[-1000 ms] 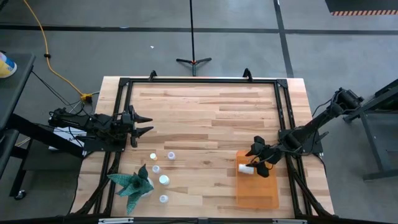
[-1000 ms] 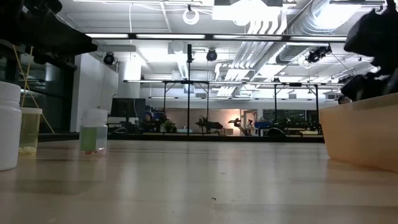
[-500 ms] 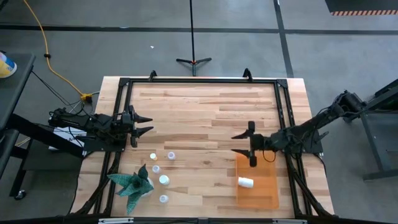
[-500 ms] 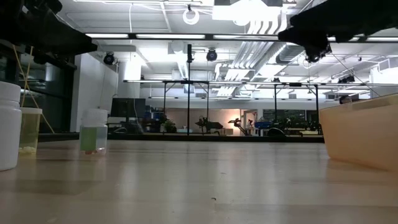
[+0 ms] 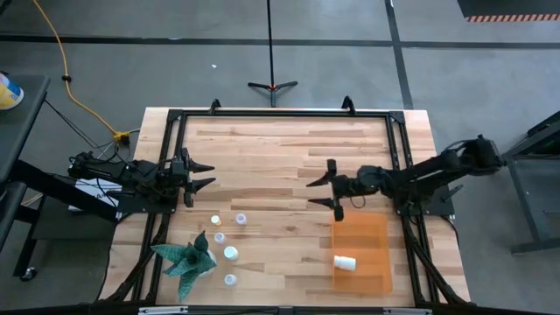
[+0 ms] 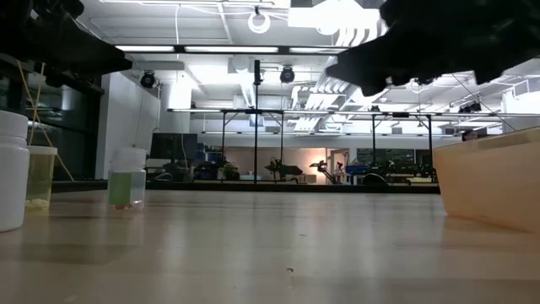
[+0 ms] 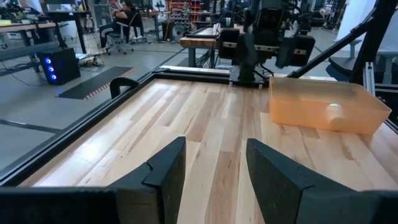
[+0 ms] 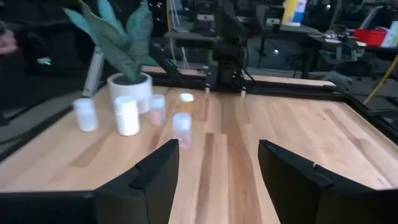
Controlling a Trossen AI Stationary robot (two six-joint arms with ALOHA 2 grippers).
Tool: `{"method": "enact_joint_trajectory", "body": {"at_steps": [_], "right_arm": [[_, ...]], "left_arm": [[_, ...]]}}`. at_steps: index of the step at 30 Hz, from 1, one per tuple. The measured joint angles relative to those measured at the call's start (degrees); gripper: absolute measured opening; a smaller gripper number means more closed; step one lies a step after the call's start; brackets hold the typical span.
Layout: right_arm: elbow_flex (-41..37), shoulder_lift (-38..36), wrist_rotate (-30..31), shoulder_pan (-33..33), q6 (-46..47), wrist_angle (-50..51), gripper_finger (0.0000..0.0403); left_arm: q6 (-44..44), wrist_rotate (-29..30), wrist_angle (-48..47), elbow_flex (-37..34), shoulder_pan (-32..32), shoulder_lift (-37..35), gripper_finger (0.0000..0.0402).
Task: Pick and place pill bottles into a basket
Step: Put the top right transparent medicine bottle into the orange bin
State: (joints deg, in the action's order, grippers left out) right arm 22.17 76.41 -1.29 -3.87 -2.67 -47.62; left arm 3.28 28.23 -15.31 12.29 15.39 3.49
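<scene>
Now one bottle [image 5: 346,262] is lying inside the basket [image 5: 380,276], and the right claw [image 5: 325,190], open and empty, is hovering beside the basket, facing the remaining bottles [image 5: 227,236] by the plant [image 5: 185,257]; reaching them looks next. Left claw [image 5: 203,174] is waiting open.

Right hand [image 8: 214,174] fingers spread wide, pill bottles [image 8: 127,116] ahead (five, upright), green plant [image 8: 121,34] behind them

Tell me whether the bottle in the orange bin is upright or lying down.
Lying down: the bottle rests on its side in the orange bin, its long side showing from above.
</scene>
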Motion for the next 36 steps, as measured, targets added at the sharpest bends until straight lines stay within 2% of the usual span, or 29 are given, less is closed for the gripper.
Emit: {"method": "enact_joint_trajectory", "body": {"at_steps": [5,9,15,20,28,36], "right_arm": [[7.33,9.02,-5.17,2.02,-0.35,0.12,0.0212],[16.01,17.62,-10.42,2.04,-2.52,1.75,0.0223],[29.21,28.57,-15.02,2.04,-2.74,6.94,0.0242],[39.70,37.30,-18.88,2.04,-2.76,10.72,0.0244],[54.31,48.24,-19.72,1.58,-2.31,19.50,0.0244],[63.50,55.53,-19.70,0.60,-1.86,25.95,0.0244]], "left_arm": [[0.01,-0.02,-1.02,0.00,0.01,0.00,0.0202],[-0.01,-0.02,-1.70,0.00,0.01,0.02,0.0202],[-0.01,-0.02,-1.64,0.00,0.01,0.02,0.0202],[-0.01,-0.02,-1.64,0.00,0.01,0.02,0.0202],[0.01,-0.04,-2.95,0.00,-0.01,0.02,0.0202],[0.26,-0.24,-5.26,0.00,0.01,0.01,0.0202]]}}
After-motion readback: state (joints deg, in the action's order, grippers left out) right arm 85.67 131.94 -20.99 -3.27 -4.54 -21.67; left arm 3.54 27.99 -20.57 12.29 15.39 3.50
